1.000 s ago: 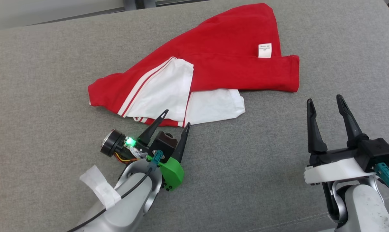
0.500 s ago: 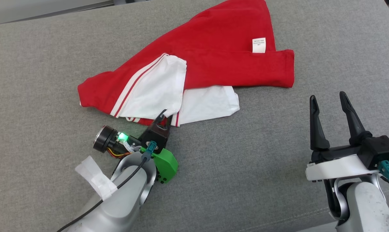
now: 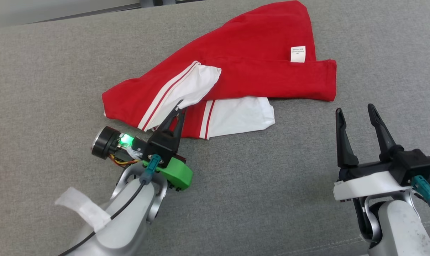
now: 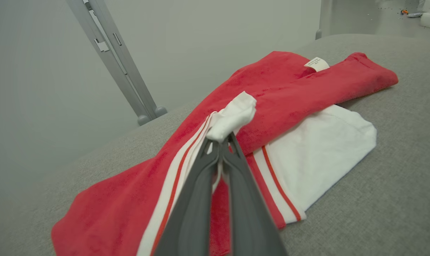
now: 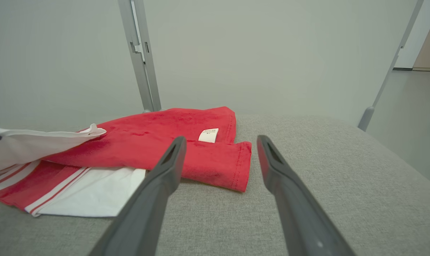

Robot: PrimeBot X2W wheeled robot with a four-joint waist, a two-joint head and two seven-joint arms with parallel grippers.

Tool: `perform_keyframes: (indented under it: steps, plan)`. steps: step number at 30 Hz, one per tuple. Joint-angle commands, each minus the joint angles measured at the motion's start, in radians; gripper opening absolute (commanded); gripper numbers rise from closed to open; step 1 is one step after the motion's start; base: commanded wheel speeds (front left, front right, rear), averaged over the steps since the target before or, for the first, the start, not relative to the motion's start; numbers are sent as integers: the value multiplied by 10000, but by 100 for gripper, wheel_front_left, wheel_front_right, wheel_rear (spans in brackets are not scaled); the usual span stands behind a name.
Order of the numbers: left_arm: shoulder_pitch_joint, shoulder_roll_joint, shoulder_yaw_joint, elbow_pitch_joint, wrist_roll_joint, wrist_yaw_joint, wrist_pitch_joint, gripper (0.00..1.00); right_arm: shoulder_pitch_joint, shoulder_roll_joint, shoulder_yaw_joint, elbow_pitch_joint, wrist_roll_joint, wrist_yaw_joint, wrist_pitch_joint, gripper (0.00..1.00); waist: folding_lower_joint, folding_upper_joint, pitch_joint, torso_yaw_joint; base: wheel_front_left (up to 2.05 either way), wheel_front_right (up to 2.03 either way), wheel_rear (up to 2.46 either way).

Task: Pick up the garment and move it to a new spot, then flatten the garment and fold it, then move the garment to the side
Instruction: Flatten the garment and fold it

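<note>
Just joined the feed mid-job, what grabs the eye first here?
The red and white garment lies crumpled across the grey upholstered surface. The left gripper is shut on a white fold at its near edge, while the right gripper stands open at the lower right, clear of the cloth.

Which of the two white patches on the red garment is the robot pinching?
The upper-left white patch, pinched at its corner by the shut left hand; the other white patch lies flat on the grey cushion, untouched.
</note>
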Motion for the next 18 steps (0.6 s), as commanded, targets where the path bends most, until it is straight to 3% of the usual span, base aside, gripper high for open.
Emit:
perform_keyframes:
  steps: [1,6,10,18]
  plan:
    - [231,151,167,-315,15,73,-1,0,-270,-104,15,114,232,-14,-4,100,0,0,60,105,0,0,0]
    - [873,540,659,-1353,70,62,-1,0,-1140,-859,340,1194,1327,-14,-4,100,0,0,277,413,0,0,0]
    - [1160,599,919,-1683,142,-35,-1,0,-2046,-1595,876,2546,3381,-14,-4,100,0,0,438,658,0,0,0]
    - [1086,386,1124,-1837,431,-251,-1,0,-3988,-4125,2810,4239,7110,-11,1718,100,0,0,822,1031,0,0,0]
